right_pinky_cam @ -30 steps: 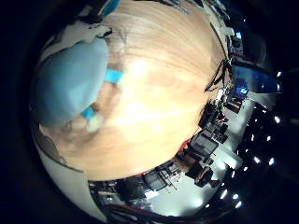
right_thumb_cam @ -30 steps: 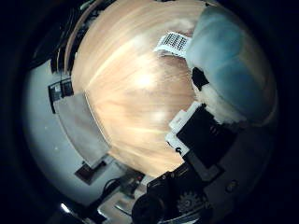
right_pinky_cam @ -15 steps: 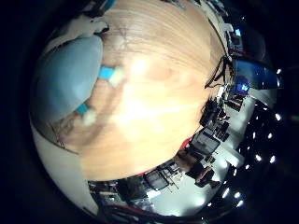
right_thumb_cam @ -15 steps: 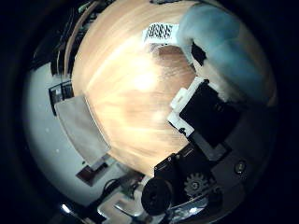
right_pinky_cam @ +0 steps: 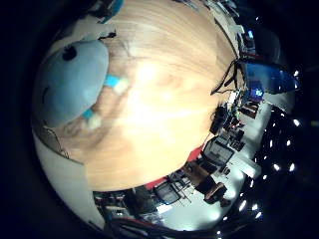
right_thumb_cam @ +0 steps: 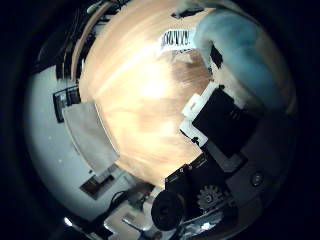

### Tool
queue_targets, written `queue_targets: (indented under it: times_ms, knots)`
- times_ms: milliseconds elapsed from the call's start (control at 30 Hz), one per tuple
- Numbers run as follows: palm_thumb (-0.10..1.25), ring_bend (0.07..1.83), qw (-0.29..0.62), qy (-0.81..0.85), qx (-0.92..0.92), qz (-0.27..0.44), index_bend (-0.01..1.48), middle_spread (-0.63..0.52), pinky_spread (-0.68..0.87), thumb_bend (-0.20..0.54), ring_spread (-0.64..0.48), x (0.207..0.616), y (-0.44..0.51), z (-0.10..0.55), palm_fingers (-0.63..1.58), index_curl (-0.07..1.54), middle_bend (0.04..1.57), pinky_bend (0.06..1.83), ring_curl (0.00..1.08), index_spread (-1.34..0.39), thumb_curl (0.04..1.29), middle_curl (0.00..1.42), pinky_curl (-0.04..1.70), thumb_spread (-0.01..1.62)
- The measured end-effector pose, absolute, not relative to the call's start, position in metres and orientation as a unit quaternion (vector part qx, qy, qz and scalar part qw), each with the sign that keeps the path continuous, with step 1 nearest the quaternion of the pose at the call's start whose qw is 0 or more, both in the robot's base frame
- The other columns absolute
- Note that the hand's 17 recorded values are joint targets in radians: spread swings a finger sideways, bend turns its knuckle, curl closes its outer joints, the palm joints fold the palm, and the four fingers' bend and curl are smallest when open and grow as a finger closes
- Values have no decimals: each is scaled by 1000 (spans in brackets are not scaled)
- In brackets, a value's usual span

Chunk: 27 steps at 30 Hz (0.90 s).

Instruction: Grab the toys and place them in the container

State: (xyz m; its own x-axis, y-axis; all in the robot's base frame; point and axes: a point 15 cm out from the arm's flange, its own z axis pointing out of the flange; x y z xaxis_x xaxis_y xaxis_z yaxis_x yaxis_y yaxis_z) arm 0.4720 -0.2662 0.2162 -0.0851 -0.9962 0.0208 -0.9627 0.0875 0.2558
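Toy first: a pale blue stuffed toy (right_pinky_cam: 70, 82) fills the upper left of the little finger side view, lying on the wooden table (right_pinky_cam: 164, 99), with small bright blue limbs stretched toward the middle of the tabletop. In the thumb side view the same toy appears at the upper right, and a white tag with black bars (right_thumb_cam: 176, 39) lies just beside it on the wood. The hand (right_thumb_cam: 220, 135) shows as black and white parts at the lower right of that view, with one finger reaching up close to the toy; whether it touches the plush, one cannot tell. Whether the fingers are curled or straight is also not clear from these views, so the state of the hand stays uncertain. The toy seems to lie under the middle of the palm, not to one side. The coming move is probably to lift and carry the toy. No container is visible in either view.
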Motion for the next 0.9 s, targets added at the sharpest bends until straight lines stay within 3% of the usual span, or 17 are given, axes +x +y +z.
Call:
queue_targets:
  times_ms: [500,900]
  knots:
    - [1159,1204,79,-724,683,-64,518,-442,-566,-8,-305,467,-244,279,1130,711,736,1244,546,-536,772,854,408,1021]
    - [1142,1199,45,-689,722,-45,452,-442,-581,-8,-312,463,-164,358,1127,790,712,1224,544,-556,794,867,414,1026]
